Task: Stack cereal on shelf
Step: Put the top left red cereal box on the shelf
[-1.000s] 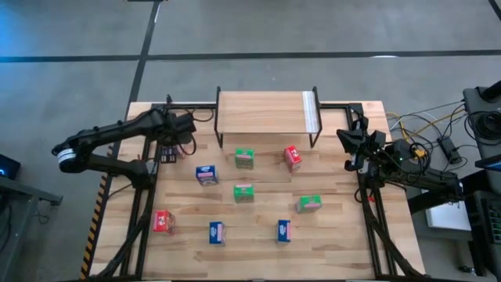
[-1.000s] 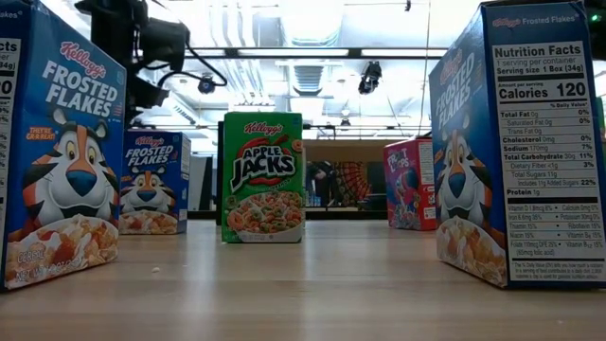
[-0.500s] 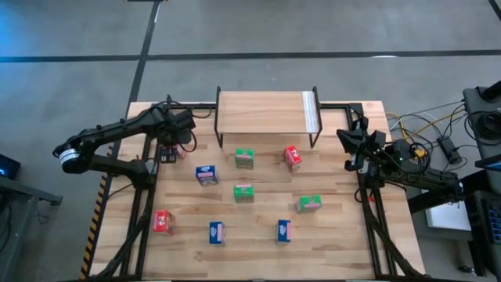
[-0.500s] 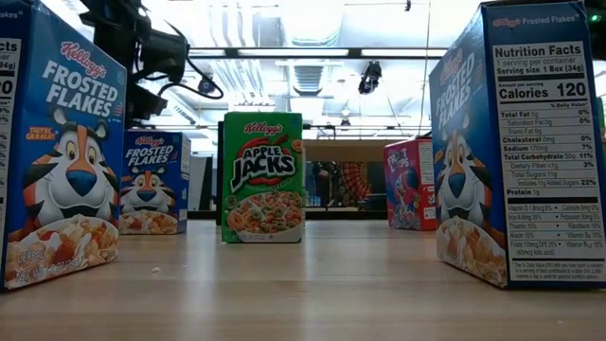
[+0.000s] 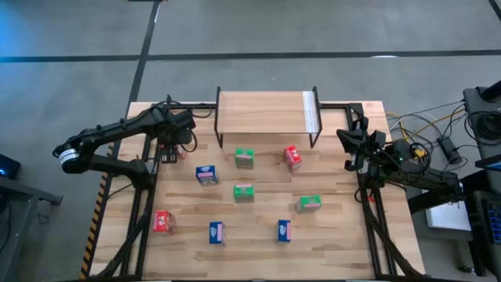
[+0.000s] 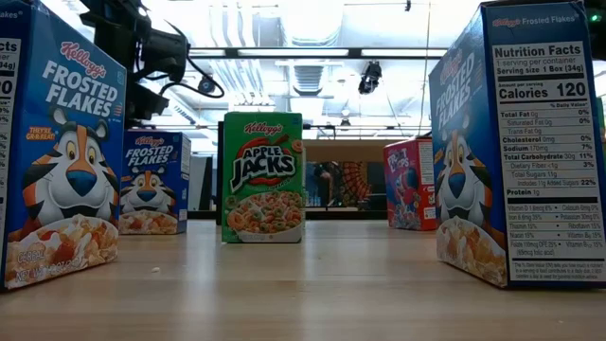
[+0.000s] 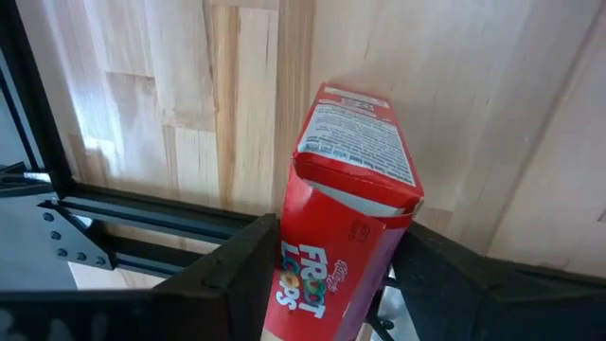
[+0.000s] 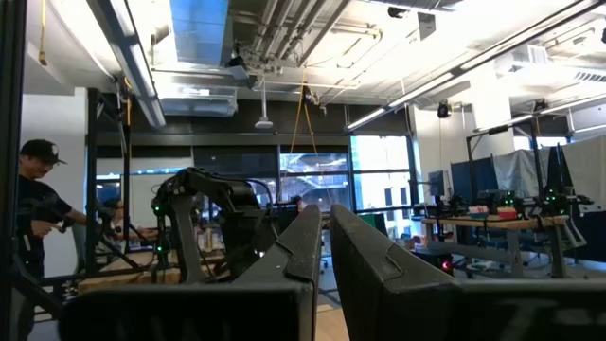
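My left gripper (image 5: 168, 148) is over the table's far left corner, shut on a red Froot Loops box (image 7: 346, 237). The other cereal boxes stand on their bases on the tabletop: green ones (image 5: 245, 158) (image 5: 243, 193) (image 5: 309, 204), red ones (image 5: 293, 157) (image 5: 163, 222) and blue ones (image 5: 206, 175) (image 5: 217, 232) (image 5: 283, 230). The shelf (image 5: 262, 113) stands at the far edge, its pale strip (image 5: 311, 112) at its right end. My right gripper (image 5: 350, 146) waits shut at the right edge, touching nothing. My left gripper pinches the red box between its two fingers (image 7: 237, 275), one on each side of the box's end nearest the wrist (image 7: 312, 294). The fingers point down toward the table. The box reaches out beyond the fingertips, its far end (image 7: 358, 142) still resting on the tabletop.
A black frame rail (image 7: 114, 213) runs along the table edge below my left gripper. Black frame bars (image 5: 141, 211) (image 5: 374, 219) run along both table sides. Cables and gear (image 5: 438, 149) lie off the right edge. A person (image 8: 38, 208) stands in the room beyond.
My left gripper has closed on the red box.
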You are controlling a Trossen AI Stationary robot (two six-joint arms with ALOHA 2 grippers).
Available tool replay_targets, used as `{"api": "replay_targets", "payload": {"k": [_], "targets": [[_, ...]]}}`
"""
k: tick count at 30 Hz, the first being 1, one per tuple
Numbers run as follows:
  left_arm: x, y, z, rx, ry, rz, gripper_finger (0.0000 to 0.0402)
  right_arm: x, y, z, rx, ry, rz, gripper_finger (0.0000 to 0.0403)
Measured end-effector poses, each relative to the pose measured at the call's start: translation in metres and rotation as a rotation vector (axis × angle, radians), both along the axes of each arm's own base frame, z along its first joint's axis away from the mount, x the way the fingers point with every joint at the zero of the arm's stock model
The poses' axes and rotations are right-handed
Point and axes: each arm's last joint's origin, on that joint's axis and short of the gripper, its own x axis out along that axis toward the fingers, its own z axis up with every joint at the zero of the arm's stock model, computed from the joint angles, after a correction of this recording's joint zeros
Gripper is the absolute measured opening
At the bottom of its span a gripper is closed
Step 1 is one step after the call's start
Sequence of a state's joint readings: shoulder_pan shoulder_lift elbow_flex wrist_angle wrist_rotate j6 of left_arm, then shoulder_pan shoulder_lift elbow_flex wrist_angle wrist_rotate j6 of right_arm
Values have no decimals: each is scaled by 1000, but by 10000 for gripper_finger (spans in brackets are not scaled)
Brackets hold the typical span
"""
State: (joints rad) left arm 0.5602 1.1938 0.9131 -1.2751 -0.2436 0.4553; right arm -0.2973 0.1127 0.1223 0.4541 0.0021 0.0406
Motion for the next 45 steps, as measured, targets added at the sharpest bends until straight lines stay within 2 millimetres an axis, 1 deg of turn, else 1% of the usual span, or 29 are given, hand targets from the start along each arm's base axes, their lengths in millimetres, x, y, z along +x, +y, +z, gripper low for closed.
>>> {"api": "replay_targets", "payload": {"k": [10,15,22,28,33,40,45], "targets": [[-1,0,2,-2,3,17,174,0,0,0,0,0,0,18],[-1,0,15,1,-2,42,174,0,0,0,0,0,0,18],[4,2,51,52,-93,102,174,0,0,0,0,0,0,18],[6,-1,92,98,-187,112,174,0,0,0,1,0,0,18],[7,-7,128,148,-312,103,174,0,0,0,1,0,0,18],[12,-18,174,179,-572,56,174,0,0,0,1,0,0,18],[26,-19,196,194,-826,6,174,0,0,0,0,0,0,18]]}}
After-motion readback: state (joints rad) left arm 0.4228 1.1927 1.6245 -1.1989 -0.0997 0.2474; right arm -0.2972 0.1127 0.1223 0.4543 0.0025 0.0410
